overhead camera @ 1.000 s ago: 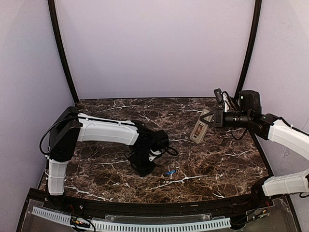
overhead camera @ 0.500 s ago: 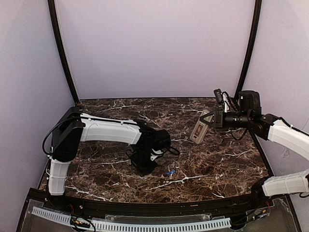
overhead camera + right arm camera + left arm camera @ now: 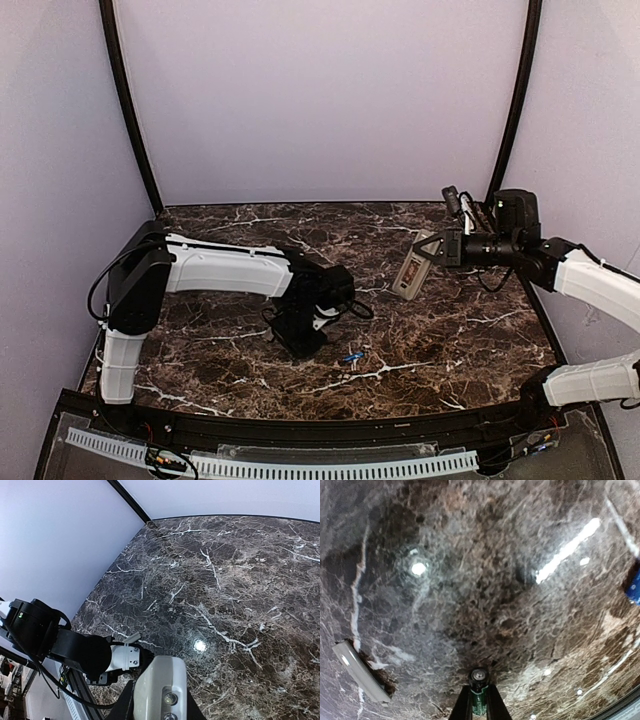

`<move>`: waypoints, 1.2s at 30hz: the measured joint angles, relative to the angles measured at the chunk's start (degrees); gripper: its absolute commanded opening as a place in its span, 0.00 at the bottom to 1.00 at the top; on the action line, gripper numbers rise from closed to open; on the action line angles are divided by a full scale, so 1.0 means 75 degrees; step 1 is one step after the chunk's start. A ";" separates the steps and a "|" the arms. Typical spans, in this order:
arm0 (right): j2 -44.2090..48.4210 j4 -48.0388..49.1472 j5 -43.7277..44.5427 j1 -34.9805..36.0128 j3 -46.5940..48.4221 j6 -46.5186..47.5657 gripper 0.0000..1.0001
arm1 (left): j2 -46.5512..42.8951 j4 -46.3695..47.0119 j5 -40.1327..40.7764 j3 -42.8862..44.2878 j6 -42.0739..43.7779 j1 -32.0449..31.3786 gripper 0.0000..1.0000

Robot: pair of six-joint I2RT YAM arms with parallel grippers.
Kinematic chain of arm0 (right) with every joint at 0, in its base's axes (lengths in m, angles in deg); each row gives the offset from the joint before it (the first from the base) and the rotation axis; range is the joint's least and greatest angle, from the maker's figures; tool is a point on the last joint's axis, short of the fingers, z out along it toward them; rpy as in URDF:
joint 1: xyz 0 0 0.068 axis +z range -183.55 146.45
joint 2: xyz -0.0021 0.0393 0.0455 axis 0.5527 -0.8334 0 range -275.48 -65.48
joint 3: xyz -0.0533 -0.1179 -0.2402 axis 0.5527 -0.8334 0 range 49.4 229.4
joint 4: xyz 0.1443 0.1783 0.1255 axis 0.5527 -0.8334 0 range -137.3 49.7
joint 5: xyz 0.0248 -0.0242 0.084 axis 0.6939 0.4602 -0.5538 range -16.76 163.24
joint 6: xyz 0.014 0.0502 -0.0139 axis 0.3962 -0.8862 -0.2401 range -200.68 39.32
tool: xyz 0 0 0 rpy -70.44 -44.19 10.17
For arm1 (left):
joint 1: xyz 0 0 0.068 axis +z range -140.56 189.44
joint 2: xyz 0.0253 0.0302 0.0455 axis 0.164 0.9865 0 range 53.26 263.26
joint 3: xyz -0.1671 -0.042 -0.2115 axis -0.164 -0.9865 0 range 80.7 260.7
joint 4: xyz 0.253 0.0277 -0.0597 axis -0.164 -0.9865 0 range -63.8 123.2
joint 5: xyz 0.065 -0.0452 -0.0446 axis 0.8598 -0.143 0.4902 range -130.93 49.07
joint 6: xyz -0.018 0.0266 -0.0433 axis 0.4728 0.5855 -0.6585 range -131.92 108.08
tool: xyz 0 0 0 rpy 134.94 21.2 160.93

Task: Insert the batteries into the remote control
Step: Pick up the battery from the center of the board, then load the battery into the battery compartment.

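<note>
Left gripper (image 3: 479, 694): pinched on one battery (image 3: 479, 676)
Right gripper (image 3: 429, 250): clamping remote control (image 3: 410, 272) — aloft
Other battery (image 3: 351, 356): loose on table (image 3: 450, 340)

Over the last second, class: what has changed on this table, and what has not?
The left gripper closed on a battery down at the table, its arm barely shifting. Unchanged: the right gripper holds the remote control aloft, the second battery lies on the table near the front, and the grey cover lies flat.

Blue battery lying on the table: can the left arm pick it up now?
Probably not yet. The left gripper is shut on another battery, so it is full, though the blue battery lies close by.
</note>
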 measured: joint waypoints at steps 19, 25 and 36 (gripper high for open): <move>-0.0583 0.3765 -0.1411 0.0391 -0.0970 -0.2110 0.00 | -0.4986 0.6653 -0.1058 -0.2238 0.0449 -0.0035 0.00; -0.0644 0.4095 -0.1102 0.0871 -0.0950 -0.2352 0.00 | -0.4459 0.7254 -0.1204 -0.2302 0.0463 -0.0143 0.00; -0.0895 0.3934 -0.0309 0.1294 -0.0845 -0.2725 0.00 | -0.3896 0.7379 -0.1096 -0.2043 0.0784 -0.0312 0.00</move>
